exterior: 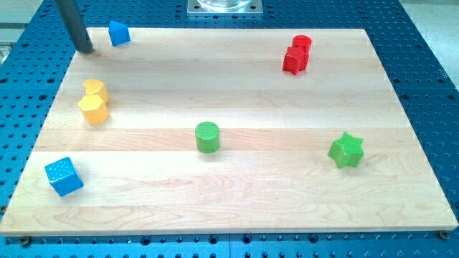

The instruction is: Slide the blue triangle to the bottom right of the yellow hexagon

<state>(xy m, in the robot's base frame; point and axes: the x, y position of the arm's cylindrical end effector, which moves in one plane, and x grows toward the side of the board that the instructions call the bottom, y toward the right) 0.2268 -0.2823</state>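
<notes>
Tip (87, 49) — just left of blue triangle (118, 33)

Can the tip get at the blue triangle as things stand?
Probably yes: my tip sits just to the view's left of the blue triangle, apart from it, with bare board between them and no block in the way.

The only part of the robot in sight is its rod (74, 21), a plain, smooth cylinder of dark grey with a dull metallic sheen and a paler streak of light down its length. It leans slightly, its upper end toward eleven o'clock. It carries no cables, screws or markings. Its tip (86, 50) looks blunt and darker, perhaps just from shadow; the edge there is too soft to tell.
</notes>
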